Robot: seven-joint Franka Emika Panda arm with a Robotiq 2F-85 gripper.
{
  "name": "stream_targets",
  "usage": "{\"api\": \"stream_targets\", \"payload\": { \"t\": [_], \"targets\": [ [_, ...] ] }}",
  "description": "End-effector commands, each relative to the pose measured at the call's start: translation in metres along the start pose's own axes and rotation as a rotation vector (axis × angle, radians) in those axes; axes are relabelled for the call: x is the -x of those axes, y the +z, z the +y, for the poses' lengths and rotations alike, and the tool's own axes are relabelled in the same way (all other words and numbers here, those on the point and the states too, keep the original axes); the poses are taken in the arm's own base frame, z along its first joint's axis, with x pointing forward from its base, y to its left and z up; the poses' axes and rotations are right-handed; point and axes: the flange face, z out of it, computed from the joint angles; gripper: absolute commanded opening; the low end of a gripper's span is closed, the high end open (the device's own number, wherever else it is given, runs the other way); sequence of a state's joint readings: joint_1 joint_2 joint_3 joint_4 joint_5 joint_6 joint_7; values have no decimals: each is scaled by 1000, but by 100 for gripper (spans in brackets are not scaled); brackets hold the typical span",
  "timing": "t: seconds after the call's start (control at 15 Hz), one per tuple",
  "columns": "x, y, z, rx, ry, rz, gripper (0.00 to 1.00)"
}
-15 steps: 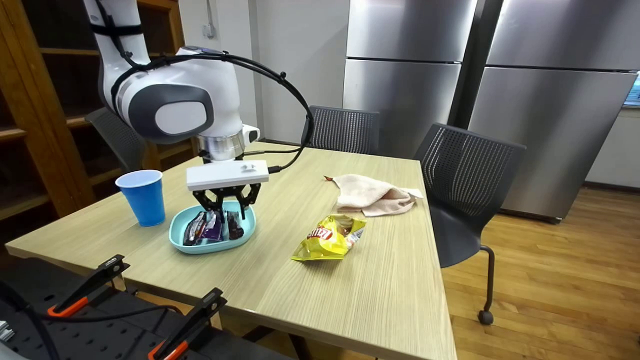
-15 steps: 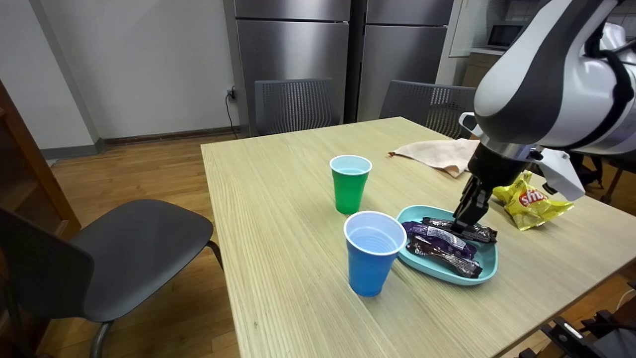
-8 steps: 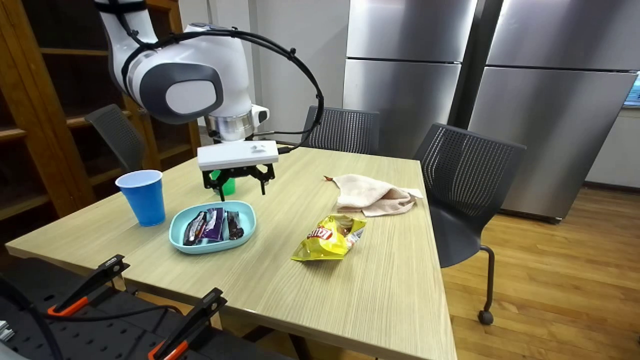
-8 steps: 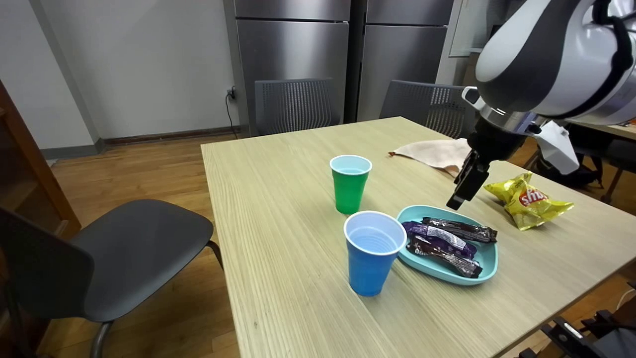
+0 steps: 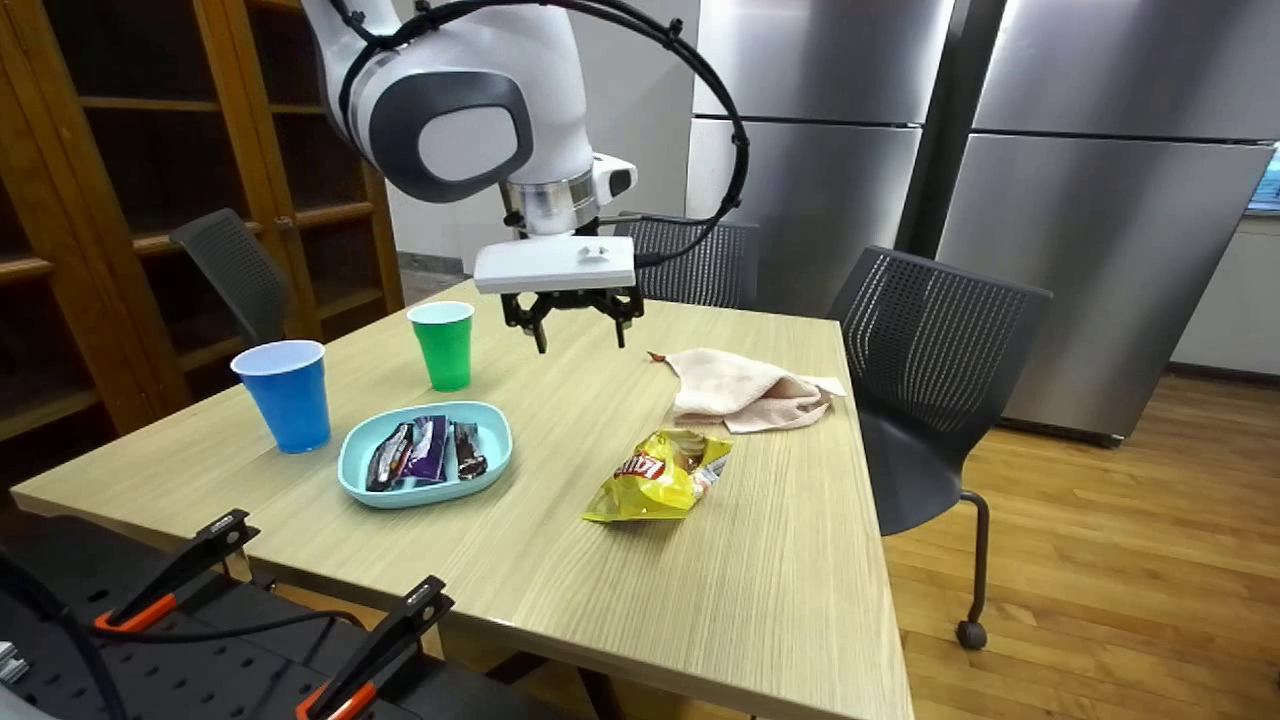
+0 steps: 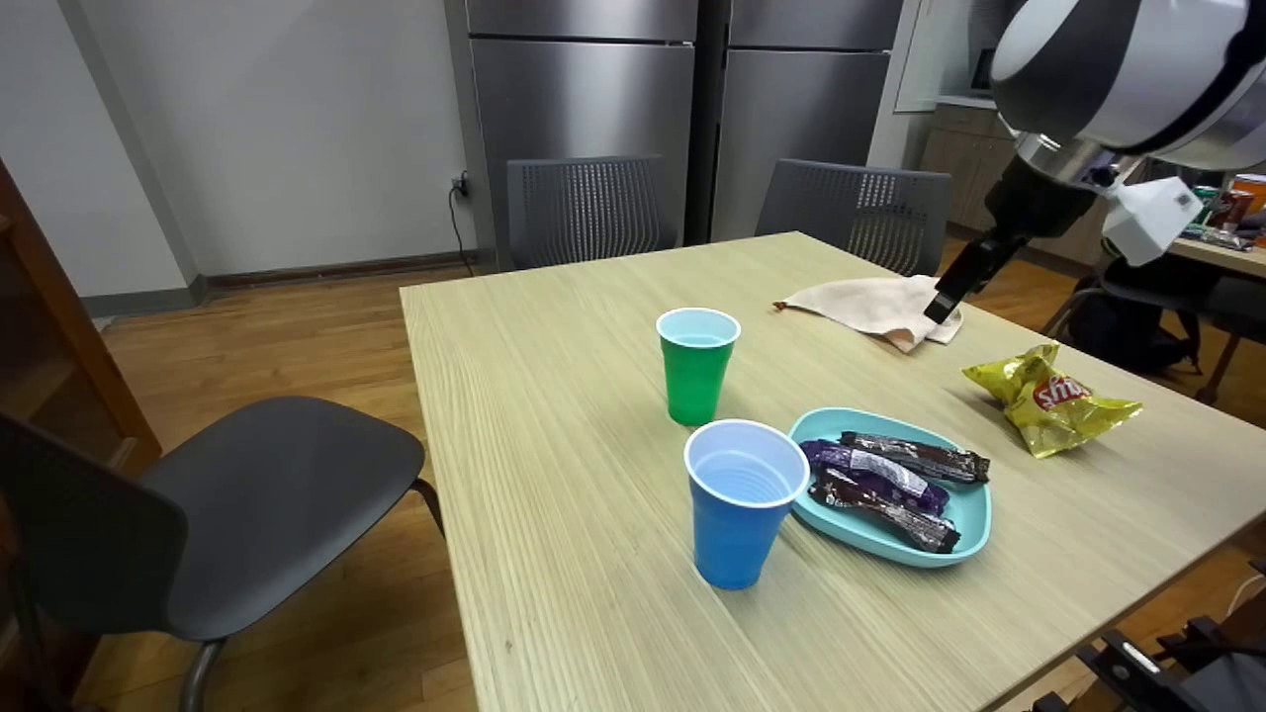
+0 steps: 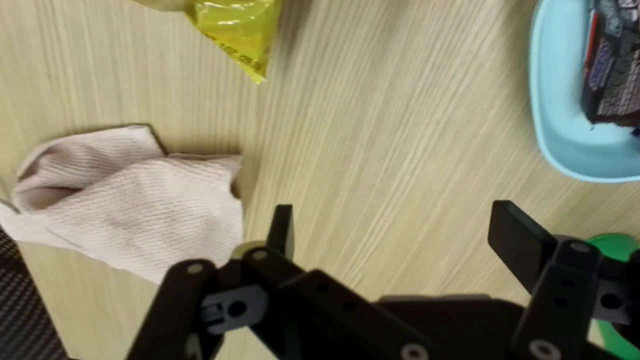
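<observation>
Claw (image 5: 581, 346) spread wide abv tabletop (image 5: 780, 560) | frm it, in an exterior view: cloth (image 5: 730, 388) 3-4 o'clk | bag (image 5: 648, 482) 5 | tray (image 5: 496, 440) 8

Stainless refrigerators (image 5: 1090, 280), pale wall (image 6: 316, 129), wooden floor (image 6: 297, 331), dark mesh-backed chairs (image 5: 930, 340), brown wooden cabinet (image 5: 244, 110)

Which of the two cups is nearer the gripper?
The green cup: in an exterior view it appears between the blue cup and the open gripper, and only this cup shows in the wrist view.
</observation>
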State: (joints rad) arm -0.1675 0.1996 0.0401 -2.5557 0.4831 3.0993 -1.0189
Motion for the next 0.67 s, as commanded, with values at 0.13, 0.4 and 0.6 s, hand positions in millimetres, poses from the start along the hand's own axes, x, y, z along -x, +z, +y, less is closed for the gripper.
{"api": "stream_targets", "payload": {
  "t": [0.13,0.4,0.6],
  "targets": [
    [-2,-6,63,88,289,13,100],
    [7,-7,71,105,292,10,100],
    [5,-3,72,106,301,7,100]
  ]
}}
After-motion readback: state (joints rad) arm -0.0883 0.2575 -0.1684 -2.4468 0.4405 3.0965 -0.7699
